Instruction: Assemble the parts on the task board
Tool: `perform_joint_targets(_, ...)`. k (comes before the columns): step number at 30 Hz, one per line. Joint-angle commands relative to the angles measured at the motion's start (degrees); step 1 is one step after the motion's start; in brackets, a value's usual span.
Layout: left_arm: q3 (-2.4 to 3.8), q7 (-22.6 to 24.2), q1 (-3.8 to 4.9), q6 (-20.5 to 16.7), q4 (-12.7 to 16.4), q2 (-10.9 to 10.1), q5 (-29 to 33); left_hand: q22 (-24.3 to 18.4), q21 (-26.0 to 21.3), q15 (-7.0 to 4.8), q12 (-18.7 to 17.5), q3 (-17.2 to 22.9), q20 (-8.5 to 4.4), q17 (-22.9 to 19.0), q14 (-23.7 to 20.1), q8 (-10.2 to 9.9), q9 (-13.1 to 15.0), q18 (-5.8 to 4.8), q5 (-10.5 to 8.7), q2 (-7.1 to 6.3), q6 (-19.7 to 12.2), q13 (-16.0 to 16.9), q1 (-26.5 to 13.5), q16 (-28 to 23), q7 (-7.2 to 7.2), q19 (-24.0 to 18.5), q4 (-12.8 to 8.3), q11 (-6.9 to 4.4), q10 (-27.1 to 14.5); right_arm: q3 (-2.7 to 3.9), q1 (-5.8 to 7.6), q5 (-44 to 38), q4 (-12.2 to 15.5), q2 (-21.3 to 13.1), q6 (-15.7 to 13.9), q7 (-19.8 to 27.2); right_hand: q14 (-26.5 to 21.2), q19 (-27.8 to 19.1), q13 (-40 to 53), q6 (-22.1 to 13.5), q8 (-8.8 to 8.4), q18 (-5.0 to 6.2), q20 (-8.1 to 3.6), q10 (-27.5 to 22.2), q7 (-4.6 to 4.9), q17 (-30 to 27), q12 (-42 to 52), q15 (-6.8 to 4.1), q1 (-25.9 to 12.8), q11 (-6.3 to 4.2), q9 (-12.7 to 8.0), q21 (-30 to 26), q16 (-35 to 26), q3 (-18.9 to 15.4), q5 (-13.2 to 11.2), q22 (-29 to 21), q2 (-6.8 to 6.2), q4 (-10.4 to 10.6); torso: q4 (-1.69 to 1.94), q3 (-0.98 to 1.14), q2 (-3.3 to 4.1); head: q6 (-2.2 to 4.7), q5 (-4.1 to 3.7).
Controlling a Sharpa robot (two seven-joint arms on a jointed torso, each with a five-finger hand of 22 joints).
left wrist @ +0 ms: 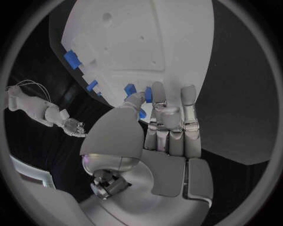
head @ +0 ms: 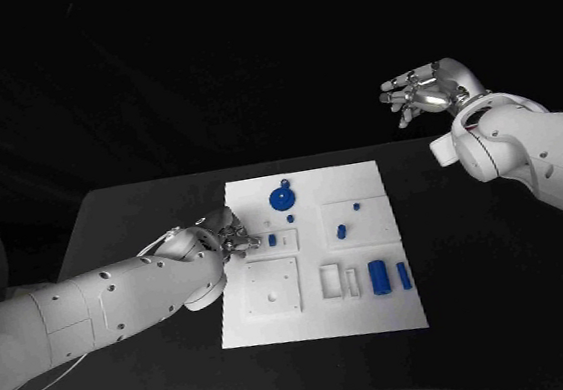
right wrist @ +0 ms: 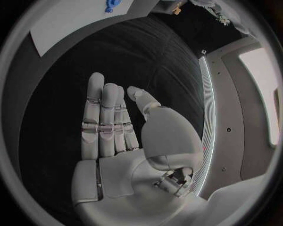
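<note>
In the head view, the task board (head: pixel 314 250) is seen mid-table, with blue parts (head: pixel 378 277) scattered on it; the left hand (head: pixel 213 239) is lowered at its left edge, while the right hand (head: pixel 429 92) is held high, well apart. In the left wrist view a small blue part (left wrist: pixel 147 96) is pinched between thumb and finger over the board. In the right wrist view, the fingers (right wrist: pixel 105 120) are extended — nothing is held.
</note>
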Motion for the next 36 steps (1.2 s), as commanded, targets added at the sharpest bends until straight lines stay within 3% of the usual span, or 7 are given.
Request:
perform_joint_targets(1, -0.39, -0.3, -0.62, 3.1, 0.1, 0.5, 0.8, 1.0, 0.1, -0.43, 0.3, 2.8, 0.04, 0.0, 0.0, 0.0, -0.4, 0.16, -0.6, 0.35, 2.9, -0.1, -0.4, 0.1, -2.28, 0.3, -2.7, -0.46, 2.1, 0.02, -0.04, 0.1, 0.0, 0.1, 0.7, 0.4, 0.5, 1.4, 0.1, -0.3, -0.2, -0.42, -0.17, -0.2, -0.04, 0.1, 0.1, 0.04, -0.2, 0.07, -0.1, 0.3, -0.1, 0.1, 0.2, -0.1, -0.51, 0.3, -0.01, 0.09, 0.01, 0.02, 0.0)
perform_joint_targets(13, -0.39, -0.2, -0.62, 3.2, -0.2, 0.7, 1.1, 1.0, -0.4, -0.56, 0.6, 0.0, -0.09, 0.2, 0.2, 0.1, -0.6, -0.14, -1.37, -1.48, 3.4, -0.1, -0.5, -0.1, -2.83, 0.6, 2.5, -0.63, 2.1, 0.02, -0.04, 0.1, 0.0, 0.1, 0.7, 0.4, 0.5, 1.4, 0.1, -0.4, -0.2, -0.42, -0.16, -0.2, -0.03, 0.1, 0.1, 0.04, -0.2, 0.08, -0.1, 0.3, -0.1, 0.2, 0.2, -0.2, -0.59, 0.5, -0.01, 0.07, 0.02, -0.06, -0.02)
perform_joint_targets(36, -0.39, 0.2, -0.62, 2.5, -0.1, 0.6, 1.2, 1.0, -0.8, -0.67, 0.7, -1.7, -0.22, 0.1, 0.2, 0.1, -0.6, -0.33, -1.22, -2.6, 3.7, 0.0, -0.8, -0.4, -3.08, 0.9, 4.9, -0.7, 2.0, 0.02, -0.04, 0.1, 0.0, 0.1, 0.6, 0.4, 0.5, 1.4, 0.1, -0.3, -0.19, -0.43, -0.16, -0.2, -0.04, 0.1, 0.1, 0.05, -0.2, 0.08, -0.1, 0.4, -0.1, 0.2, 0.3, -0.2, -0.58, 0.6, 0.0, 0.01, 0.02, -0.05, -0.19)
